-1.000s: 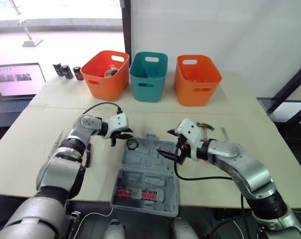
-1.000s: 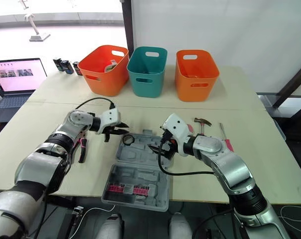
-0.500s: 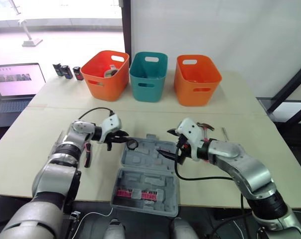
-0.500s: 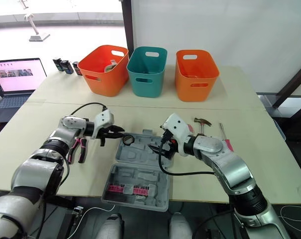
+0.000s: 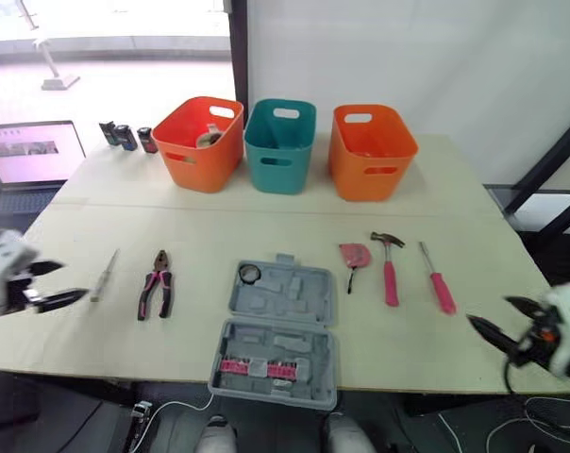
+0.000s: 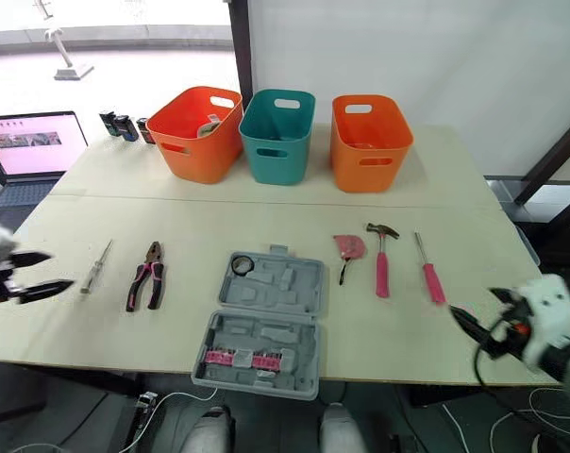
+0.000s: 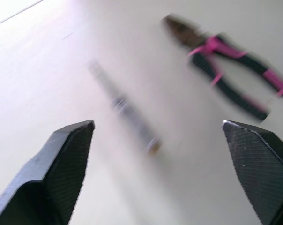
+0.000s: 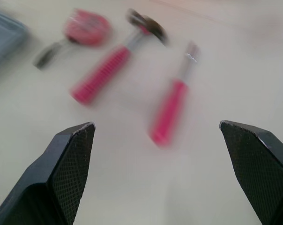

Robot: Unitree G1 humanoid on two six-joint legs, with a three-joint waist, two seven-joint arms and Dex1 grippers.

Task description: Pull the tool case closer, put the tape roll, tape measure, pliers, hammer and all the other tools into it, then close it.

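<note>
Blurred pliers (image 7: 212, 48) and thin metal tool (image 7: 125, 108), blurred hammer (image 8: 114, 62) and screwdriver (image 8: 168, 108), laptop (image 5: 30, 151) cut off at the edge

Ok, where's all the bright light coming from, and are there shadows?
Left eye view: daylight pours through the window behind the table, washed nearly white. Right eye view: the teal basket casts only a faint, soft shadow; no harsh glare on the tool case.
</note>
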